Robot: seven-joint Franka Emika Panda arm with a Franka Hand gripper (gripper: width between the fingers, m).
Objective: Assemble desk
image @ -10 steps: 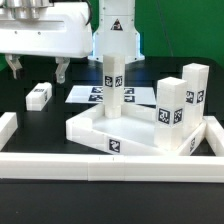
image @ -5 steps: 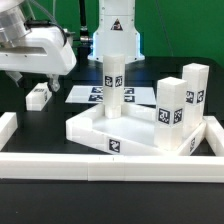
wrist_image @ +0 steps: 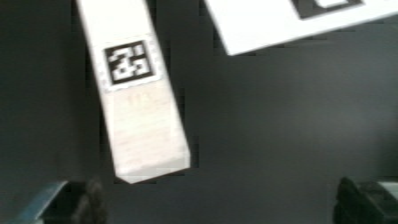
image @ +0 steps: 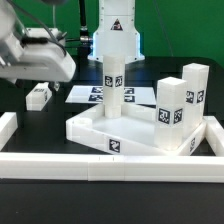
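Observation:
The white tabletop (image: 90, 128) lies with its raised rim up, a tag on its front edge. Three white tagged legs stand upright in it: one at the back (image: 113, 85) and two at the exterior view's right (image: 172, 108) (image: 195, 92). A fourth leg (image: 38, 95) lies loose on the black table at the exterior view's left. It also shows in the wrist view (wrist_image: 139, 95), just ahead of my gripper (wrist_image: 217, 205). The gripper is open and empty, with dark fingertips (wrist_image: 63, 203) wide apart. My arm's hand (image: 45, 58) hangs above the loose leg.
The marker board (image: 85, 95) lies flat behind the tabletop and shows in the wrist view (wrist_image: 294, 25) too. White border rails run along the front (image: 100, 166), the exterior view's left (image: 8, 127) and its right (image: 214, 135). A white robot base (image: 117, 35) stands at the back.
My arm's hand has swung toward the exterior view's left and tilted over the loose leg. The tabletop and all the legs have stayed put.

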